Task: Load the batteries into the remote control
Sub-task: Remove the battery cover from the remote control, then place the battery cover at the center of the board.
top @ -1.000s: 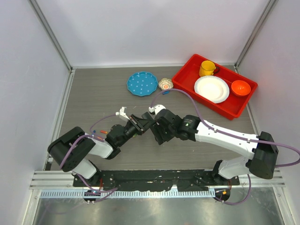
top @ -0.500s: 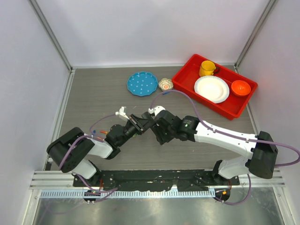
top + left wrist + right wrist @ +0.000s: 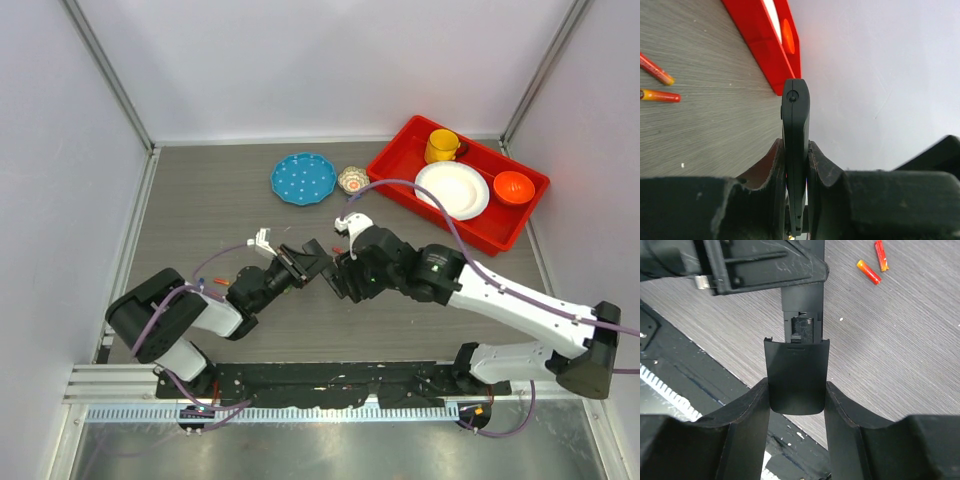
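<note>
Well in from every edge of the surface [image 3: 200,200], the left hand [image 3: 796,149] clamps the remote control [image 3: 796,112], seemingly light and stiff, by its flat faces, while the right hand [image 3: 796,386] pinches its thin, probably slippery back cover [image 3: 796,365] by the side edges; the batteries lie on the surface.

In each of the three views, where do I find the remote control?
Top external: the remote control is near the centre, where the arms meet.
Left wrist: lower centre, edge-on, clamped in the left gripper.
Right wrist: top centre, above the black cover held by the right gripper.
Shared landmark: the orange batteries, in both wrist views.
</note>
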Robot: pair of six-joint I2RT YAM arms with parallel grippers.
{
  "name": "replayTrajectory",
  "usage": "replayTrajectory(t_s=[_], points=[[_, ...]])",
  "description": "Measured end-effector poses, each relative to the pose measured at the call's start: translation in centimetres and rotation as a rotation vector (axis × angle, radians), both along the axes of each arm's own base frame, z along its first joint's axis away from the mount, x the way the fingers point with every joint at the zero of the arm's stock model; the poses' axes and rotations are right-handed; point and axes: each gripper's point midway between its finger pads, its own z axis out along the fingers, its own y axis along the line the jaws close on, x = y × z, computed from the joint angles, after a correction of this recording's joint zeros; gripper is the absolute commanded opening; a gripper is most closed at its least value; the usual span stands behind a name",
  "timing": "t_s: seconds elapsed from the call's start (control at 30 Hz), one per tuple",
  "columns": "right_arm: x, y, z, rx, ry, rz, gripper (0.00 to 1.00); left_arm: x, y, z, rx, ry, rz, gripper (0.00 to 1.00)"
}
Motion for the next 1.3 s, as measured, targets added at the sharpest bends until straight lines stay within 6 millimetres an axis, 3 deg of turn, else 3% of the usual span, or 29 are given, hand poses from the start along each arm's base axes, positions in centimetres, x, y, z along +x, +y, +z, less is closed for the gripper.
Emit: replayTrajectory(t_s=[0.13, 0.27, 0.43, 0.53, 0.7, 0.8, 0.9, 1.03, 1.3], points=[[-0.2, -0.5, 2.6, 0.059, -0.036, -0.009, 0.45, 0.2, 0.0, -1.3, 0.037, 0.017, 0.005, 0.0], [1.1, -2.3, 2.9, 0.06, -0.064, -0.08, 0.45, 0.4, 0.1, -1.5, 0.047, 0.013, 0.011, 0.0], [5.4, -8.7, -1.8, -0.013, -0.015, -0.336, 0.44, 0.7, 1.7, 0.0, 0.018, -0.013, 0.041, 0.0], [6.8, -12.3, -4.7, -0.07, 0.037, -0.472, 0.44, 0.6, 3.4, 2.7, -0.025, -0.069, 0.057, 0.0], [8.9, -13.3, -6.8, -0.079, 0.08, -0.561, 0.42, -0.7, 4.6, 8.0, -0.023, -0.195, 0.033, 0.0], [10.1, -14.1, -9.2, -0.086, 0.123, -0.623, 0.42, -1.7, 4.8, 9.9, -0.003, -0.246, 0.002, 0.0], [10.3, -14.9, -11.9, -0.128, 0.181, -0.66, 0.42, -2.3, 5.0, 10.0, 0.025, -0.245, -0.025, 0.0], [10.1, -15.6, -14.9, -0.191, 0.249, -0.676, 0.42, -2.4, 5.4, 8.7, 0.056, -0.193, -0.065, 0.0], [10.6, -16.2, -16.3, -0.205, 0.273, -0.703, 0.43, -3.2, 6.1, 6.8, 0.05, -0.134, -0.101, 0.0]])
